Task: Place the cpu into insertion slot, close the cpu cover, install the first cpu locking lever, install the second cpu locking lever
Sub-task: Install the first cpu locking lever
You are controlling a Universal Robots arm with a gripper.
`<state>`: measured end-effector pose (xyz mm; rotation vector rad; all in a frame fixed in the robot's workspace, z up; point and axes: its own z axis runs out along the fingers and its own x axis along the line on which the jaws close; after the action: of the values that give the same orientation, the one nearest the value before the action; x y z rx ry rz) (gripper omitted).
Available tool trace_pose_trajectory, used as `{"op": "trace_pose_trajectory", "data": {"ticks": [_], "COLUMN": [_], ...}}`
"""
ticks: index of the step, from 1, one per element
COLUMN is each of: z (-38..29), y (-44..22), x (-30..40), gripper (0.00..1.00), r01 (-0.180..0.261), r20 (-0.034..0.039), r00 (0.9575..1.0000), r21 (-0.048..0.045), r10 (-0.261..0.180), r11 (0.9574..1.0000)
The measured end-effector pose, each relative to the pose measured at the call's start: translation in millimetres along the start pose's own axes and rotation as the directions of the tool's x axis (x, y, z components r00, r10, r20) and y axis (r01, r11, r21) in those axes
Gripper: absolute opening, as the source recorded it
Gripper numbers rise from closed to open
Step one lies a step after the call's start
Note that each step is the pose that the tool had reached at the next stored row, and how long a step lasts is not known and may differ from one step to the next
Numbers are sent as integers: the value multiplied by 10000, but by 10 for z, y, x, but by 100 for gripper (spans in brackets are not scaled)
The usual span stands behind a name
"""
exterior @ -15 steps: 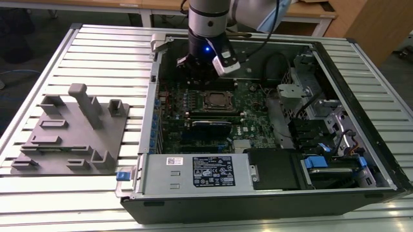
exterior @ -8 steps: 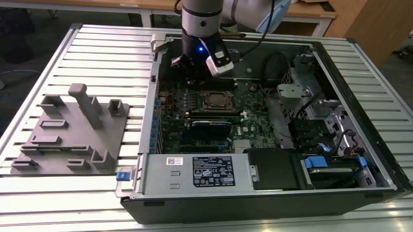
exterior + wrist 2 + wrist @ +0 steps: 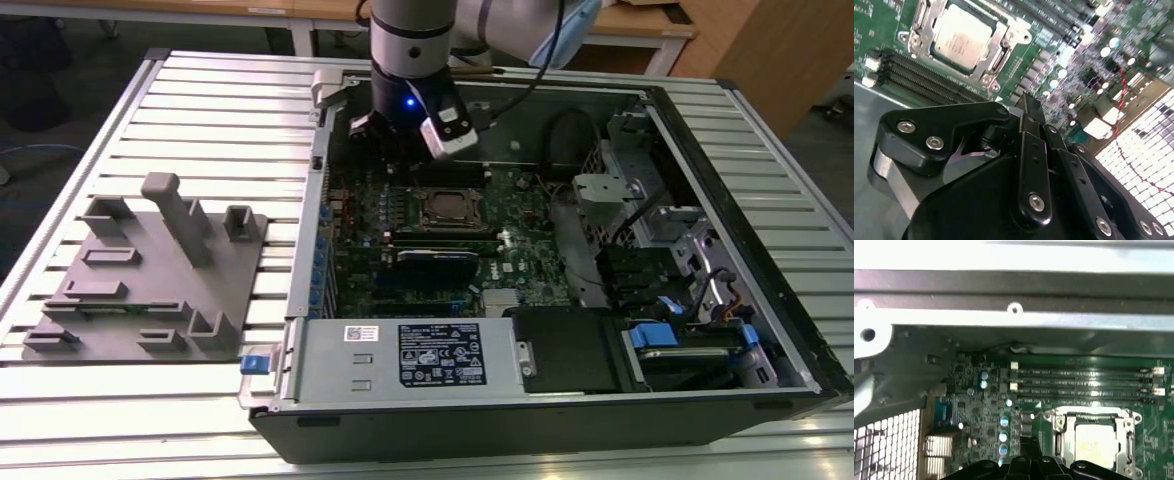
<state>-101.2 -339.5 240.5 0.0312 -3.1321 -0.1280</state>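
Slatted metal table (image 3: pixel 80 420) under everything. At the exterior view's left stands a grey holder block (image 3: pixel 147 270), then the open computer case (image 3: pixel 534 430). My pincer (image 3: pixel 1026 102) hangs clenched and empty over the green board (image 3: pixel 521 250). The chip (image 3: pixel 961 37) sits in its socket (image 3: pixel 424 212), metal frame (image 3: pixel 999 47) down around it, memory slots (image 3: pixel 924 75) alongside.

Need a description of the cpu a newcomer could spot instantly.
Look into the open computer case, at the green motherboard on its floor. Near the board's middle sits a square metal cpu cover; the cpu is the flat silvery-grey square showing through its window, unlike the long black memory slots alongside.
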Motion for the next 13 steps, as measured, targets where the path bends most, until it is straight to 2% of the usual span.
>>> {"op": "trace_pose_trajectory", "data": {"ticks": [2,6,9,10,11,13], "z": [-1,-2,-2,-2,-2,-2], "y": [-10,-18,-25,-27,-28,-28], "x": [40,72,86,89,91,92], "gripper": [10,10,10,10,10,10], "r01": [5,10,14,15,15,15], "r20": [21,39,49,52,54,54], "r00": [10000,10000,10000,10000,10000,10000], "r21": [-426,-903,-1298,-1390,-1440,-1461], "r10": [-4,-7,-8,-8,-7,-7], "r11": [9991,9959,9915,9903,9896,9893]}}
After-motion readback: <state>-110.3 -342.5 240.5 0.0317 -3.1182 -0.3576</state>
